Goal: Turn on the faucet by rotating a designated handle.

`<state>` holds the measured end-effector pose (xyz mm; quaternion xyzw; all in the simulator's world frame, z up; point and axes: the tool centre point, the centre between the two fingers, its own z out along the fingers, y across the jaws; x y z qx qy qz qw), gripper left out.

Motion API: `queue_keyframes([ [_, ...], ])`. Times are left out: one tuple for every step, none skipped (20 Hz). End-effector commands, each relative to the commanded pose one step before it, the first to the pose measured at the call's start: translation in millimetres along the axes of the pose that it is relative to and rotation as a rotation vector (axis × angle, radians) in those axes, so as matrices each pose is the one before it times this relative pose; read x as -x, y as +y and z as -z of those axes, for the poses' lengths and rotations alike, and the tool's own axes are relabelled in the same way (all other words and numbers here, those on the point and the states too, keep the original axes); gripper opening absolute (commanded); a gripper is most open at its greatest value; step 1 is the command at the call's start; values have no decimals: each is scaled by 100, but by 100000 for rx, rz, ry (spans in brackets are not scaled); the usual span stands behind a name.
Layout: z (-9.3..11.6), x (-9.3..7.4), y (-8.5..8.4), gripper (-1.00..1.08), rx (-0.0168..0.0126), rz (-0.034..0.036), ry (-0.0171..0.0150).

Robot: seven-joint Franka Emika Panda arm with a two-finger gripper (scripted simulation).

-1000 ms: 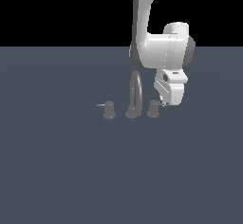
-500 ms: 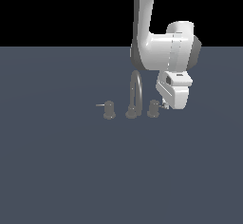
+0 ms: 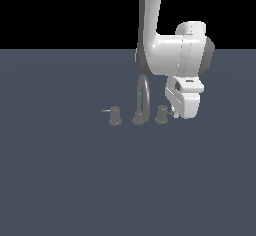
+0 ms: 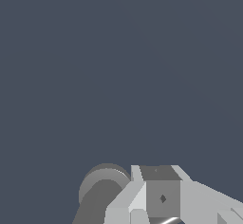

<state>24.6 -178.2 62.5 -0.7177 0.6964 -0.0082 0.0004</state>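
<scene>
Since a second ago the gripper [image 3: 176,114], its finger spread not discernible, is lowered to the handle's [image 3: 162,114] three o'clock side, so lever contact seems imminent.

White, rounded arm [image 3: 170,50] with dark joint bands and seemingly blocky end effector [image 3: 176,114].

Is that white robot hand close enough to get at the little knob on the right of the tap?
Probably yes. The gripper hangs right beside the handle, on the exterior view's right, with nothing between them. Whether its fingers are open or touching the lever is too small to tell.
</scene>
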Motion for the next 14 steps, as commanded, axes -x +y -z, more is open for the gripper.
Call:
queue_keyframes([
  [45, 2043, 526, -100, 716, 1814, -925],
  [3, 317, 238, -100, 122, 30, -57],
  [9, 319, 240, -100, 114, 28, -53],
  [4, 323, 240, -100, 122, 30, -57],
  [0, 0, 0, -100, 0, 0, 0],
  [-45, -1900, 0, -100, -468, -2288, 971],
  [9, 758, -111, -100, 77, 302, -132],
  [11, 760, -111, -100, 76, 299, -131],
  [10, 765, -113, -100, 77, 302, -132],
  [10, 770, -115, -100, 77, 305, -134],
  [11, 773, -116, -100, 77, 305, -135],
  [10, 778, -118, -100, 77, 308, -136],
  [10, 782, -122, -100, 77, 311, -139],
  [0, 0, 0, -100, 0, 0, 0],
])
